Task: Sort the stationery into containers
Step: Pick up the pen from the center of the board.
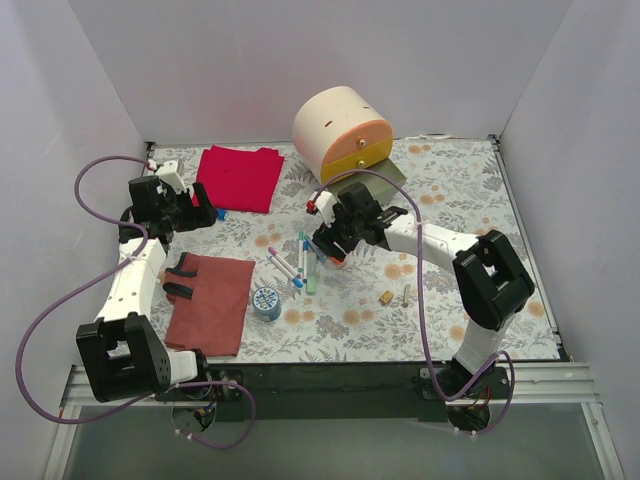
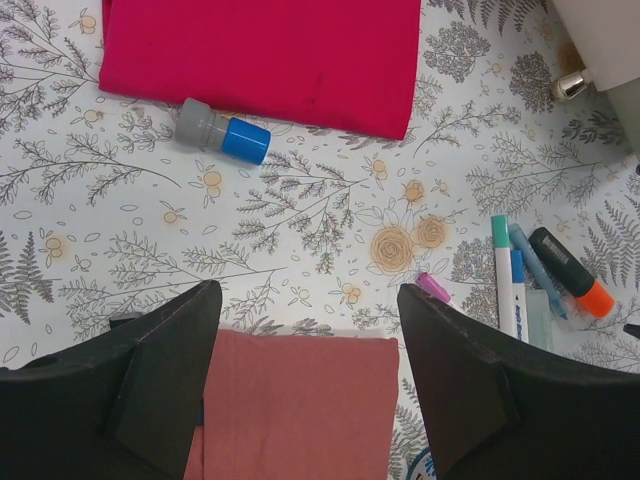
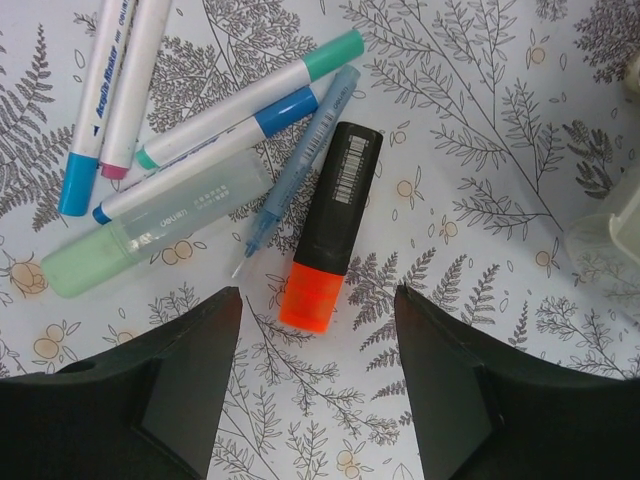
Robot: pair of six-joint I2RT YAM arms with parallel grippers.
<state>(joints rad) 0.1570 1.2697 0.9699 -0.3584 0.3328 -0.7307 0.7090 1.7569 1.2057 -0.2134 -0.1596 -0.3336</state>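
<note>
Up and left of the highlighter [image 3: 328, 225], two pens [image 3: 137, 70] run off the top edge; to its right, a pale blurred object [image 3: 610, 245] is cropped, unidentifiable.

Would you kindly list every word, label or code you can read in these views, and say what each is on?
"Acrylic Marker": blue print along the blue-capped pen, right wrist view.
"deli" (faint, probably): on the pale green translucent tube.
Barcode, digits too small to read: on the black-and-orange highlighter.
Blue print on a white pen, left wrist view: too blurred to read.
</note>
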